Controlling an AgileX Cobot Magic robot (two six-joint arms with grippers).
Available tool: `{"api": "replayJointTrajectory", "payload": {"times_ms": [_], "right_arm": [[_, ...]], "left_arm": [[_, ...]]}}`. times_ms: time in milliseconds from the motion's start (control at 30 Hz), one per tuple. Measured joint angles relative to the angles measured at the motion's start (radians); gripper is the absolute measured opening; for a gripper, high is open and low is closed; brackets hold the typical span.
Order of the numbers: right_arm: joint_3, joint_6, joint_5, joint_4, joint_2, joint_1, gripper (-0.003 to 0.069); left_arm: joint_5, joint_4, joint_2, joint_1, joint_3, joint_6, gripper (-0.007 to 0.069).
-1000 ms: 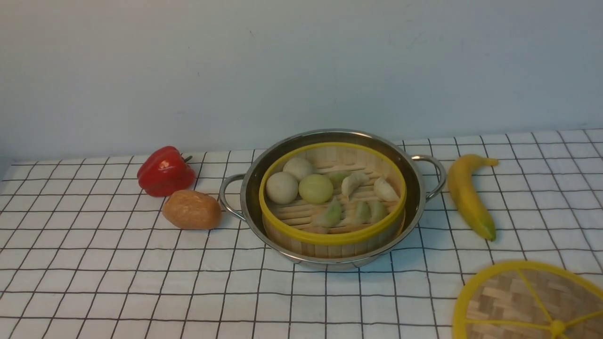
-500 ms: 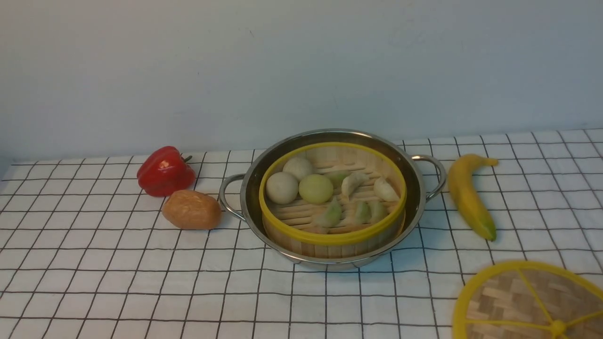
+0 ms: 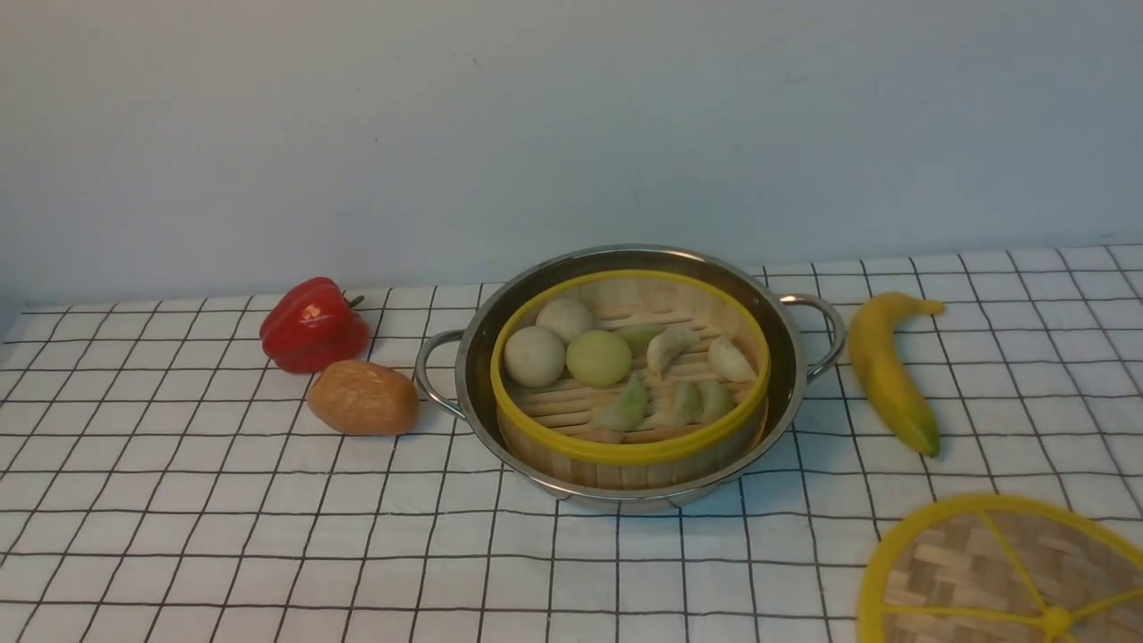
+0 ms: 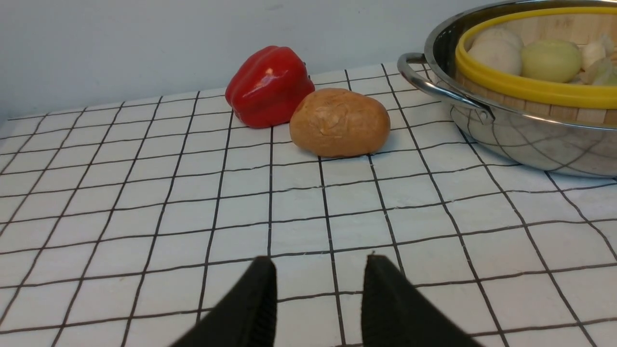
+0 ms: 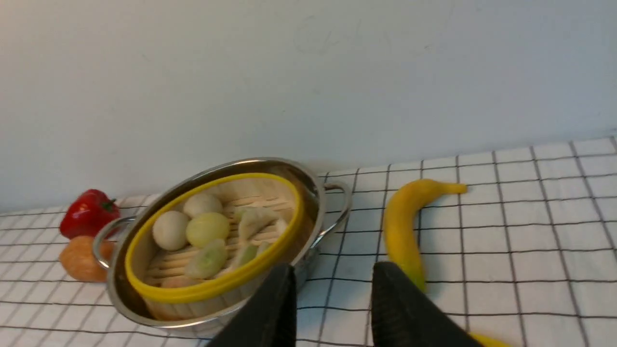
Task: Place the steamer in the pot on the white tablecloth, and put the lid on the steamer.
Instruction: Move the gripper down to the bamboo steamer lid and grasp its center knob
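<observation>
White tablecloth (image 3: 357,536) holds pepper (image 3: 314,325), bread (image 3: 363,398) (brown), banana (image 3: 893,375).

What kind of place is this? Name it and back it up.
Probably a tabletop set up for mock cooking: a steamer sits inside a steel pot, with a banana and red pepper nearby.

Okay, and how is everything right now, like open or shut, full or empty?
Pot: uncovered, steamer inside
Steamer: lid off, filled with buns and dumplings
Lid: lying flat on the cloth
Left gripper: open, holding nothing
Right gripper: open, holding nothing
</observation>
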Motion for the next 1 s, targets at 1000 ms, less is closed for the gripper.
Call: {"api": "replayJointTrajectory", "payload": {"times_ms": [1000], "right_arm": [[-0.280,-0.351,0.399,-0.160,1.025,0.000,0.0351]], "left_arm": [[0.000,0.000,0.000,0.000,0.000,0.000,0.0243]]}}
